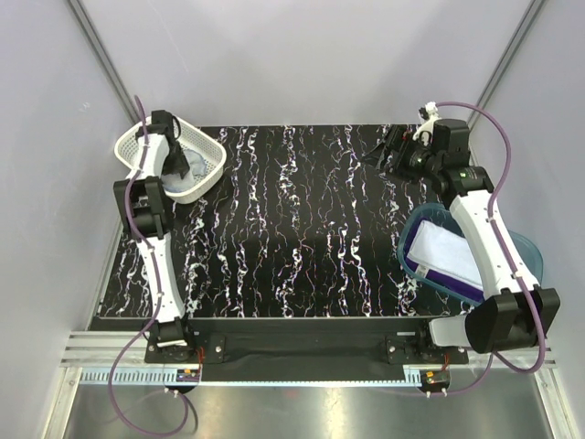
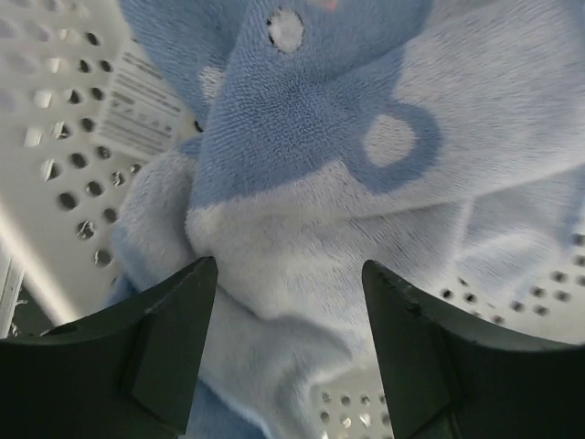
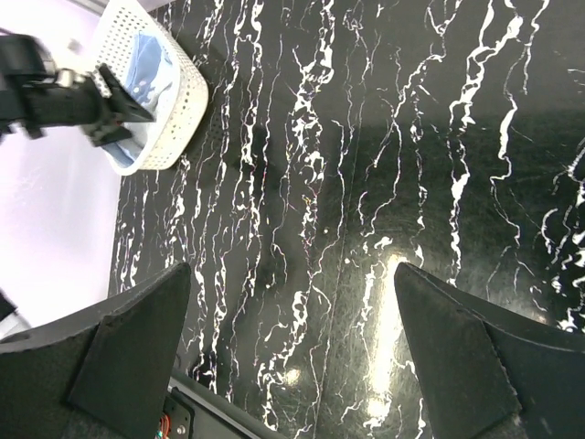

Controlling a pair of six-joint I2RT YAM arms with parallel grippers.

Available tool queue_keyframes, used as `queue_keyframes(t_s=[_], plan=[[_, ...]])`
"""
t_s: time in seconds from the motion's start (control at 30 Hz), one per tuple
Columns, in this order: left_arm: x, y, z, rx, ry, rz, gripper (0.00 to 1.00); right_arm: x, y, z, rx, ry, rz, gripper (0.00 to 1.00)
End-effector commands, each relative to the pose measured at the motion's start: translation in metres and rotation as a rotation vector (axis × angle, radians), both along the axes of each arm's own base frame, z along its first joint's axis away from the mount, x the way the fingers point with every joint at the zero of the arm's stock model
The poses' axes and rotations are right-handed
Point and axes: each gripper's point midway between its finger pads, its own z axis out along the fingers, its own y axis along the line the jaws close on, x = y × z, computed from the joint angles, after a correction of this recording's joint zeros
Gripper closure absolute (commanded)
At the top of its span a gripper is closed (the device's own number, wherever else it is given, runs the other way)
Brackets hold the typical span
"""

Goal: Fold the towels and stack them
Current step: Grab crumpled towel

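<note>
Table [image 1: 302, 229]: black with white marble veining. Basket [image 3: 178, 114], at the table's far-left corner: white, perforated. It contains the light blue towel [image 2: 366, 201], with darker blue patches and white spots. Tub [image 1: 533, 254], at the table's right edge: translucent blue, containing the white towel [image 1: 443, 249] and the purple towel [image 1: 454, 286].

At the desk's [image 1: 302, 229] right edge, the right arm [image 1: 489, 238] covers part of the tub [image 1: 403, 245] and white towel [image 1: 441, 252]; the purple towel [image 1: 454, 289] is mostly hidden.

white label [image 2: 146, 99] by blue towel [image 2: 347, 210], print too blurred
</note>
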Motion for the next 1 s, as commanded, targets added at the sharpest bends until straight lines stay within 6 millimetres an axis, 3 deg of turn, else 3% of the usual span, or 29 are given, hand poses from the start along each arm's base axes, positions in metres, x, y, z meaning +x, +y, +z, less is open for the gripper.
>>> queue_keyframes(t_s=[0.0,0.03,0.1,0.13,0.2,0.23,0.27,0.33,0.37,0.47,0.5,0.53,0.57,0.6,0.67,0.7,0.73,0.77,0.8,0.87,0.9,0.97], plan=[[0.012,0.007,-0.001,0.028,-0.016,-0.03,0.32,0.009,0.011,0.012,0.025,-0.068,0.05,0.0],[0.013,0.006,-0.016,0.015,0.007,-0.034,0.37,0.011,0.01,0.011,0.03,-0.064,0.044,0.0],[0.013,0.005,-0.024,0.012,0.024,-0.036,0.56,0.014,0.011,0.007,0.03,-0.044,0.045,0.0],[0.015,0.006,-0.022,0.016,0.012,-0.034,0.75,0.014,0.011,0.006,0.023,-0.042,0.05,0.0],[0.019,0.007,-0.006,0.024,-0.028,-0.035,0.84,0.014,0.009,0.006,0.012,-0.037,0.042,0.0],[0.027,0.007,0.01,0.029,-0.083,-0.04,0.87,0.013,0.008,0.005,0.002,-0.037,0.038,0.0],[0.032,0.006,0.045,0.035,-0.155,-0.048,0.9,0.014,0.007,0.004,-0.005,-0.035,0.029,0.0],[0.042,-0.002,0.093,0.014,-0.278,-0.079,0.95,0.016,0.002,0.0,-0.027,-0.023,0.011,0.0],[0.044,-0.007,0.144,0.012,-0.388,-0.095,1.0,0.016,0.001,-0.001,-0.032,-0.015,0.008,0.0],[0.042,-0.039,0.224,-0.097,-0.597,-0.179,1.0,0.012,-0.001,-0.006,-0.054,0.004,0.005,0.0],[0.027,-0.066,0.262,-0.187,-0.68,-0.254,1.0,0.009,-0.007,-0.013,-0.071,0.01,-0.026,0.0],[0.022,-0.08,0.292,-0.223,-0.768,-0.3,1.0,0.008,-0.012,-0.018,-0.081,0.008,-0.052,0.0],[0.015,-0.097,0.311,-0.265,-0.817,-0.329,1.0,0.005,-0.017,-0.031,-0.096,0.027,-0.078,0.0],[-0.005,-0.125,0.338,-0.295,-0.874,-0.41,1.0,0.003,-0.023,-0.03,-0.109,0.021,-0.112,0.0],[-0.024,-0.152,0.358,-0.306,-0.907,-0.482,1.0,-0.001,-0.023,-0.033,-0.111,0.026,-0.11,0.0],[-0.047,-0.179,0.377,-0.336,-0.938,-0.563,1.0,-0.003,-0.022,-0.03,-0.112,0.019,-0.097,0.0],[-0.058,-0.198,0.38,-0.353,-0.942,-0.617,1.0,-0.004,-0.021,-0.027,-0.11,0.017,-0.088,0.0],[-0.075,-0.23,0.386,-0.392,-0.945,-0.706,1.0,-0.006,-0.02,-0.019,-0.108,0.009,-0.077,0.0],[-0.088,-0.243,0.388,-0.406,-0.944,-0.738,1.0,-0.007,-0.02,-0.015,-0.109,0.005,-0.075,0.0],[-0.123,-0.275,0.375,-0.448,-0.91,-0.828,1.0,-0.01,-0.023,-0.005,-0.112,-0.003,-0.094,0.0],[-0.13,-0.282,0.365,-0.458,-0.902,-0.844,1.0,-0.011,-0.023,-0.003,-0.107,0.004,-0.101,0.0],[-0.154,-0.294,0.318,-0.504,-0.827,-0.875,0.97,-0.016,-0.02,0.001,-0.1,0.005,-0.08,0.0]])
